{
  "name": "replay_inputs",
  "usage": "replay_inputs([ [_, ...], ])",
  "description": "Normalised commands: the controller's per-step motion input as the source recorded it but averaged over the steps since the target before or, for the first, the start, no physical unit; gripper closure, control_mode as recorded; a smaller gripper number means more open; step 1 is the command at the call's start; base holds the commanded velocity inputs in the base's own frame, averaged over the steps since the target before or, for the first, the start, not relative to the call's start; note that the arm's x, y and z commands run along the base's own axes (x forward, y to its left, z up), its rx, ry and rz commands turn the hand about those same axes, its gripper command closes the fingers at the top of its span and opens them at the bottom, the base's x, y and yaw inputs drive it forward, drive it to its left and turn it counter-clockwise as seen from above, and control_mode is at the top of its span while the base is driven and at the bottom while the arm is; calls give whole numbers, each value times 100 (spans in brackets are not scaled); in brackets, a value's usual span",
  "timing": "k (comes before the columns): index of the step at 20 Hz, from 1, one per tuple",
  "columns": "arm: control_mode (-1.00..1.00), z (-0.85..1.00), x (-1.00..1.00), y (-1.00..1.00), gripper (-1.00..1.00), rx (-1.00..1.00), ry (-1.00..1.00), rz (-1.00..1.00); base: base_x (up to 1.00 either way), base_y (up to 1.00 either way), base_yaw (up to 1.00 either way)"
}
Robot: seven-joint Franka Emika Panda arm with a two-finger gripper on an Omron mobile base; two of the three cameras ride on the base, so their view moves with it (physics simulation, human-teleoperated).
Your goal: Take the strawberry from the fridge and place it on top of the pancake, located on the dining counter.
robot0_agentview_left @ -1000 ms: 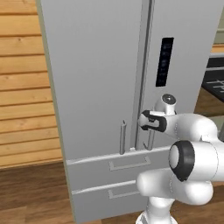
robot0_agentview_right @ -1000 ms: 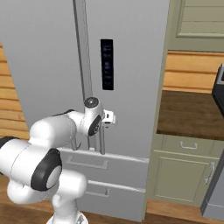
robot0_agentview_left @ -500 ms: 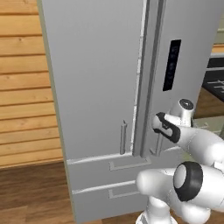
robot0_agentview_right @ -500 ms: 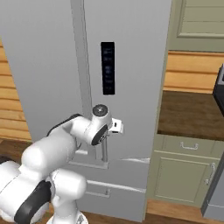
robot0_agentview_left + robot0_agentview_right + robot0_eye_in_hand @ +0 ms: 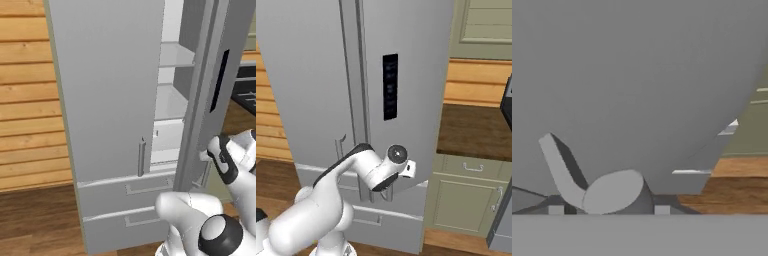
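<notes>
The tall light-grey fridge (image 5: 105,90) stands straight ahead, and its right door (image 5: 205,100) is swung partly open. Pale shelves (image 5: 172,102) show in the gap; no strawberry is visible on them. My gripper (image 5: 206,156) is shut on the right door's slim bar handle (image 5: 612,192), low on the door, which crosses close in the hand view. From the right base view the same door (image 5: 406,60) hides the inside. The left door is shut, its handle (image 5: 141,157) untouched. The pancake and the dining counter are out of view.
Two drawers (image 5: 125,190) sit below the doors. A wood-plank wall (image 5: 25,100) and wooden floor (image 5: 35,215) lie left. Right of the fridge is a dark countertop (image 5: 476,130) on green cabinets (image 5: 466,200), with an upper cabinet (image 5: 486,25) above.
The right fridge door has swung open with my hand on its handle, moving right and toward me. The gap between the doors has widened and the shelves have come into sight.
</notes>
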Motion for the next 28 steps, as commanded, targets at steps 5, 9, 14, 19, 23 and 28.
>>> replay_inputs([
  [5,-100,55,-73,-72,-100,5,2,0,0,0,0],
  [9,-100,100,-92,-15,-100,0,-6,7,0,0,0],
  [14,-100,100,-100,4,-100,0,-6,4,0,0,0],
  [19,-100,100,-71,75,-100,-26,0,-1,0,0,0],
  [23,-100,100,-24,100,-100,-55,0,-6,0,0,0],
  [28,-100,89,-9,100,-100,-62,10,-8,0,0,0],
])
